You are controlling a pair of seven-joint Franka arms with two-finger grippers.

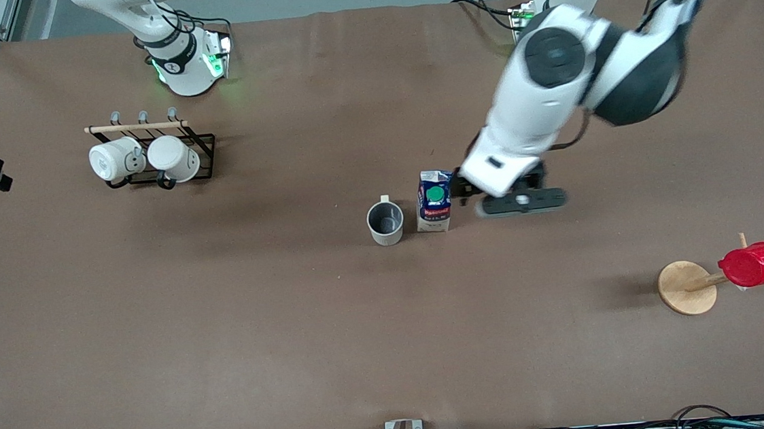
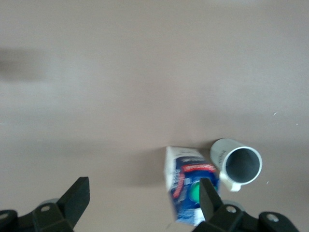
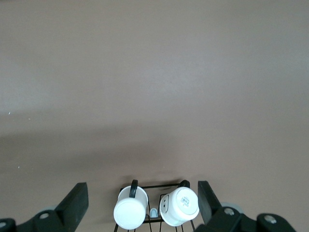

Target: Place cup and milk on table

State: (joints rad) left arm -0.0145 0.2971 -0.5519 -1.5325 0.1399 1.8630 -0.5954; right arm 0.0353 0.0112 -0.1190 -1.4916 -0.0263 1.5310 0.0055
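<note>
Mid-counter [image 1: 241, 334], well clear of all edges: cup [image 1: 385, 222] upright, mouth up; milk [image 1: 434, 201] upright just beside it, toward L arm's end, not touching. L end effector [image 2: 143, 203] wide, holding nothing, over counter next to milk. R end effector [image 3: 143, 202] wide, holding nothing, R arm waiting above rack [image 1: 204, 159] w/ two white mugs [image 1: 173, 158].

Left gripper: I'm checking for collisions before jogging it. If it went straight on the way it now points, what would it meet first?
Probably the bare table. The left gripper is open and empty; the milk and the cup sit off to one side of its line, though depth is uncertain.
</note>
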